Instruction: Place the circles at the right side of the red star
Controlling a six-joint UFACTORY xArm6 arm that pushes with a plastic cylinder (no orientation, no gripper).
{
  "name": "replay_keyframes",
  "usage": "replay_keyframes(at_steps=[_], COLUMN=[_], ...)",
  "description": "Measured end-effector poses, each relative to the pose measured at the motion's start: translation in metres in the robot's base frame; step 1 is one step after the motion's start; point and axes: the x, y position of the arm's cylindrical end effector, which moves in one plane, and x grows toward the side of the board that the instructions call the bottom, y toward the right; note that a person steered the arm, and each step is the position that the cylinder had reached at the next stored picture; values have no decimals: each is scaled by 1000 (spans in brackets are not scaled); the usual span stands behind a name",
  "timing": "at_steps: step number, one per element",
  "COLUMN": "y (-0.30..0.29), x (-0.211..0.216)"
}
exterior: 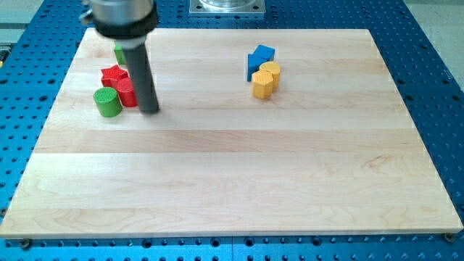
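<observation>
A red star [113, 74] lies at the board's upper left. A red circle [127, 93] sits just below and right of it, touching it. A green circle [107, 102] stands to the lower left of the red circle. Another green block [119, 52], shape unclear, shows above the star, partly hidden by the rod. My tip [149, 110] rests on the board right beside the red circle, on its right side; I cannot tell if it touches it.
Two blue blocks [261, 58] with two yellow blocks [270, 70] [262, 85] against them lie at the upper middle-right. The wooden board [239, 181] lies on a blue perforated table [435, 43].
</observation>
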Motion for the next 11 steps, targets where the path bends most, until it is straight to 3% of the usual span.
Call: replay_keyframes(at_steps=[1, 2, 3, 6, 7, 8, 9, 11], y=[-94, -80, -64, -27, -29, 24, 41, 6], x=[10, -8, 13, -55, -48, -47, -58, -112])
